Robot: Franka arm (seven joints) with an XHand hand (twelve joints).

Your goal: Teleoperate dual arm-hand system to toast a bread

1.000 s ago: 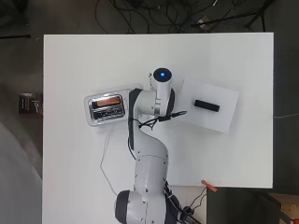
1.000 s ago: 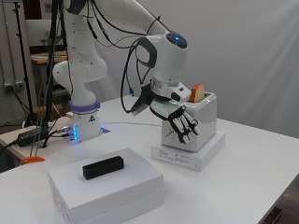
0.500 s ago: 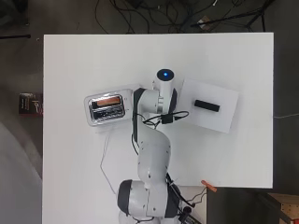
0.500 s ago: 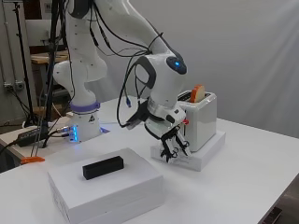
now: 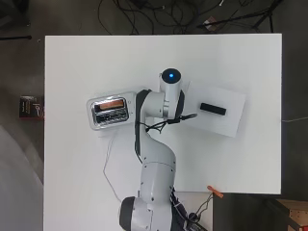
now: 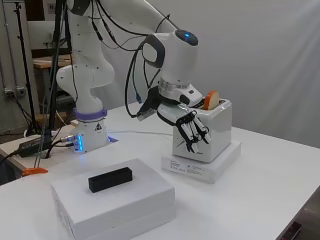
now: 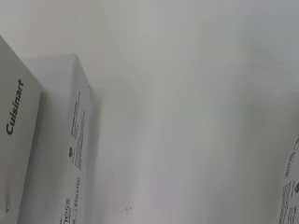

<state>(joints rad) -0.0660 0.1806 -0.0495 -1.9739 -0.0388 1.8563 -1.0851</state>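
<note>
With its fingers partly curled and nothing being held, the robot hand (image 6: 192,131) is being hung beside the toaster (image 6: 205,131), where the bread (image 6: 211,100), judged light, soft and crumbly, is being carried in the slot, best pinched at its exposed top.

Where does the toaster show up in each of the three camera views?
Overhead view: the toaster sits left of centre, beside the arm.
Side view: it stands right of centre, on a flat white box, just behind the hand.
Wrist view: only a white side of it shows at the edge.
Shared landmark: that white box under the toaster.
</note>
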